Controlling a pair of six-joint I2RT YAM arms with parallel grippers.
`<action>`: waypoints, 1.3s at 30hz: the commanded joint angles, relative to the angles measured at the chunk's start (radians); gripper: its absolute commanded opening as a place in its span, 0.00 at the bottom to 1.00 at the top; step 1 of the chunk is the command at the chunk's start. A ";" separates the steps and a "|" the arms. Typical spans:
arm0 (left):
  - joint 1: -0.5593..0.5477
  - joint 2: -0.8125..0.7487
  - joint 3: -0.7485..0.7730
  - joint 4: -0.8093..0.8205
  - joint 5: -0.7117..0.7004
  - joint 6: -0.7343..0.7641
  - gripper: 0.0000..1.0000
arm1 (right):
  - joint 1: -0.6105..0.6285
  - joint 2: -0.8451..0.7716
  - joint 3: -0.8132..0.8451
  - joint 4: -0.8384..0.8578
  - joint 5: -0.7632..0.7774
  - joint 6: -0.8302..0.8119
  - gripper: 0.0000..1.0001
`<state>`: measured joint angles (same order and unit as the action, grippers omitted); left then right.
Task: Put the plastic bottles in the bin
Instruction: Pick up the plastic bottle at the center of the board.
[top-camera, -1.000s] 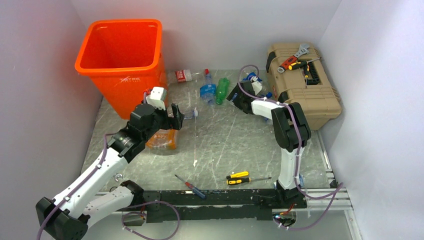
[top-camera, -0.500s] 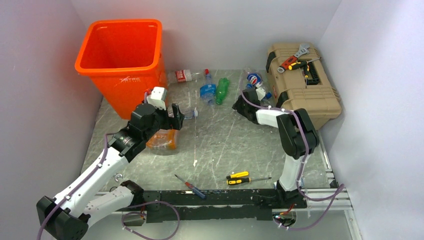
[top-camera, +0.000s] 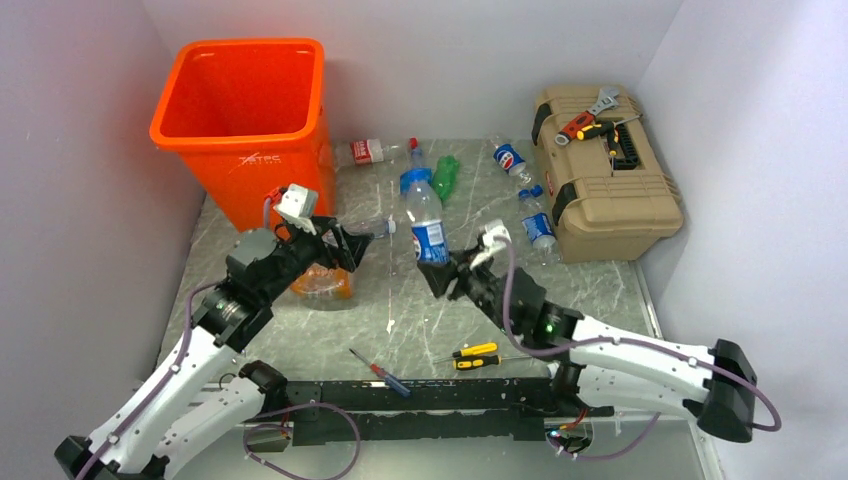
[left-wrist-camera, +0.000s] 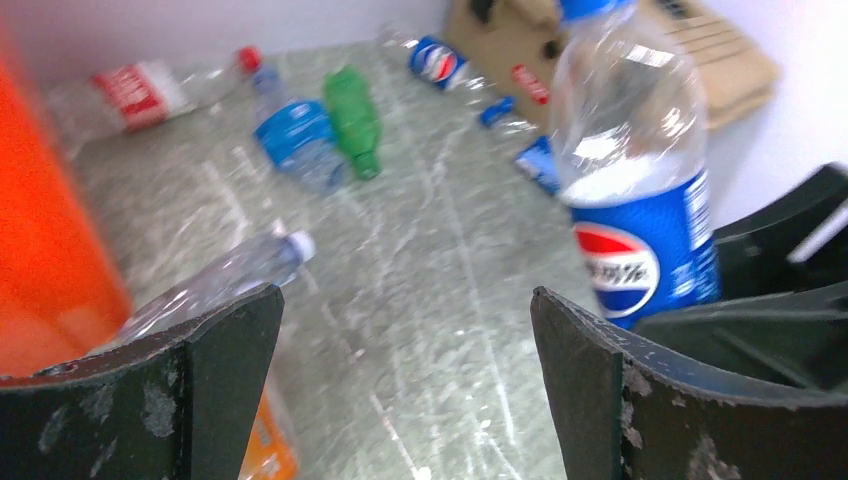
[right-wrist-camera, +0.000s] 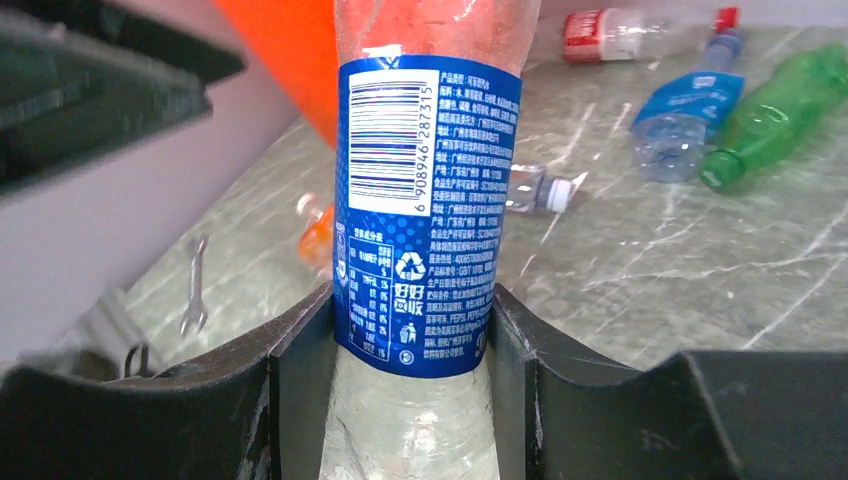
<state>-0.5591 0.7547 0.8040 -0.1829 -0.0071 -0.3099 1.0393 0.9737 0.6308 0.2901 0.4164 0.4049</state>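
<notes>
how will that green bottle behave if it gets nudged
The green bottle lies on its side, so it would probably roll. It looks empty, so likely light, and thin plastic may dent if squeezed.

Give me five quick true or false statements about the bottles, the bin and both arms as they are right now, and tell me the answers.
1. The right jaws are closed on the blue-labelled bottle. True.
2. The orange bin lies tipped on its side. False: it stands upright, mouth up.
3. The left jaws hold a bottle. False: they stand wide open with nothing between them.
4. A green bottle lies on the table. True.
5. The tan toolbox sits left of the bin. False: it is at the far right, and the bin is at the far left.
</notes>
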 joint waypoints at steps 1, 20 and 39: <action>-0.004 -0.050 -0.036 0.240 0.289 -0.042 0.99 | 0.107 -0.142 -0.164 0.111 0.013 -0.189 0.42; -0.008 0.264 0.082 0.415 0.719 -0.374 0.91 | 0.311 -0.118 -0.359 0.597 0.106 -0.391 0.31; -0.010 0.288 0.070 0.566 0.732 -0.486 0.18 | 0.329 -0.053 -0.337 0.587 0.140 -0.396 0.32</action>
<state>-0.5636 1.0435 0.8700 0.2714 0.6846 -0.7540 1.3602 0.9089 0.2588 0.8658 0.5426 0.0093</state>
